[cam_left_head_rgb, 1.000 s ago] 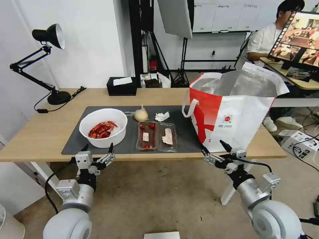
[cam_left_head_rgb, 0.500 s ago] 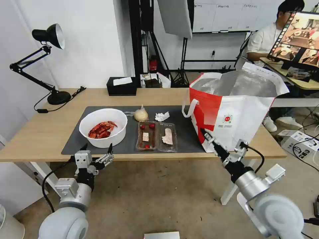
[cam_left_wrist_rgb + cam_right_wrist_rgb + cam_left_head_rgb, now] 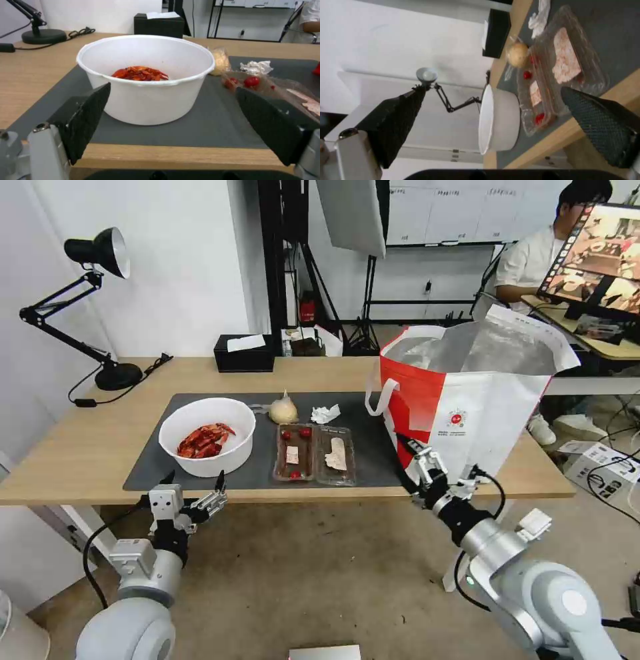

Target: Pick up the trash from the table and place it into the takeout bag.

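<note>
Two grippers gape empty at the light-wood table [image 3: 87, 447] edge — left [image 3: 193, 485] before the white round bowl [image 3: 208, 437], right [image 3: 408, 460] rolled sideways near the clear clamshell box [image 3: 313, 453], lying crosswise.

bowl [image 3: 208, 437] white, shells [image 3: 203, 440] red | mat [image 3: 373, 447] dark grey | takeout bag [image 3: 467, 407] white-red, silver-lined

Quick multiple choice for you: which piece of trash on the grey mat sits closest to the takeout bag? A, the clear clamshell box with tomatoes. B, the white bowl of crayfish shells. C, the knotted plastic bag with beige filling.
A: the clear clamshell box lies beside the takeout bag, while the knotted plastic bag and the white bowl sit farther toward the robot's left.
</note>
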